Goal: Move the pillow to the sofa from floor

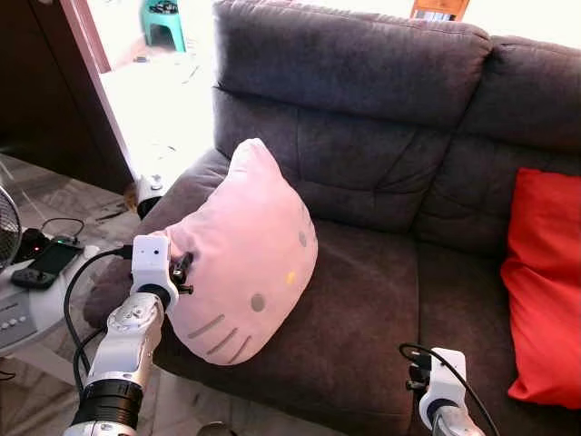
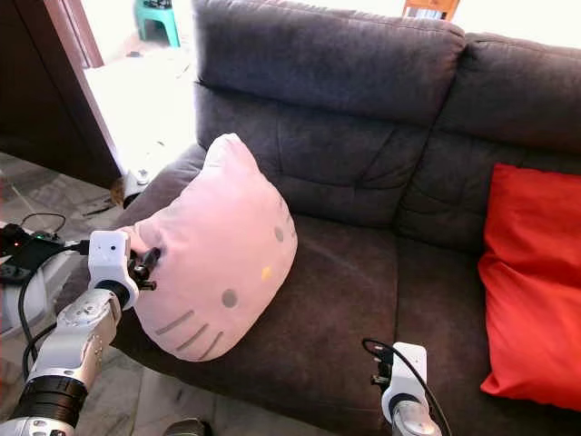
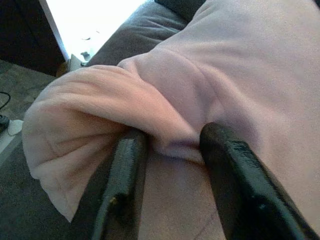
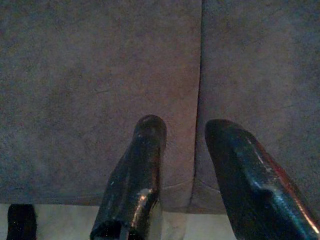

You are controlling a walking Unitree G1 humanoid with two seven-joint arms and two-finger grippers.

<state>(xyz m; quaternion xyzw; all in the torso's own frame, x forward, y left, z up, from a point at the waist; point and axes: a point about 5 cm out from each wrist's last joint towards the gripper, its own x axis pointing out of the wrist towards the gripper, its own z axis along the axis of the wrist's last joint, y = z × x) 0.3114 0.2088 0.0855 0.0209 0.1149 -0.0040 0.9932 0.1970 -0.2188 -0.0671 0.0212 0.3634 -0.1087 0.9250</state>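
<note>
A pink cat-face pillow point(image 1: 250, 254) leans tilted on the left seat of the dark grey sofa point(image 1: 363, 300), its lower edge hanging over the seat front. My left gripper point(image 3: 172, 145) is open at a fold of the pillow's left edge, with pink fabric bunched between the black fingers point(image 3: 125, 165). In the eye views that gripper point(image 1: 186, 268) sits at the pillow's left side, near the sofa arm. My right gripper point(image 4: 184, 127) is low before the sofa's front edge, open and holding nothing, pointing at the seam between two seat cushions.
A red cushion point(image 1: 545, 291) rests on the right seat. Left of the sofa stands a small white table point(image 1: 27, 309) with a phone point(image 1: 41, 263) and cables, beside a fan point(image 1: 7, 227). A bright doorway and a green stool point(image 1: 163, 18) lie behind.
</note>
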